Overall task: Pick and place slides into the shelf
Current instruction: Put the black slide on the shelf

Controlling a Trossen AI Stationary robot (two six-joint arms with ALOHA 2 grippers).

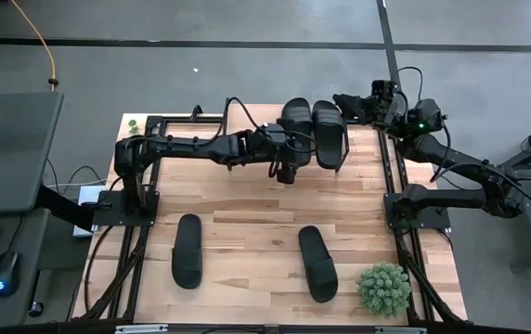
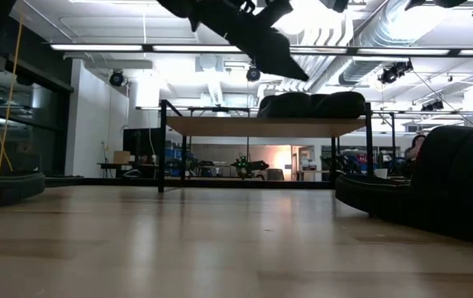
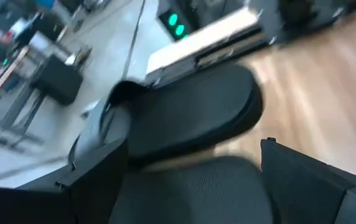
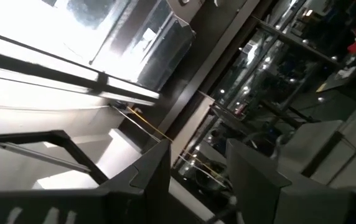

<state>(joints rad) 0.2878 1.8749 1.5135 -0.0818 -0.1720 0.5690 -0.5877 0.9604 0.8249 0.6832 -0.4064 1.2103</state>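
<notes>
Two slides (image 1: 314, 131) sit on the shelf (image 2: 265, 126), far centre. Left gripper (image 1: 286, 173) beside them, fingers released: placement done. Right gripper (image 1: 347, 102): part open, empty. Next: fetch near slide (image 1: 187, 250) off surface.

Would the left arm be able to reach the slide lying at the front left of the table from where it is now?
Probably yes. The left gripper is open and holds nothing, and bare table lies between it and that slide. Nothing stands in the way.
</notes>
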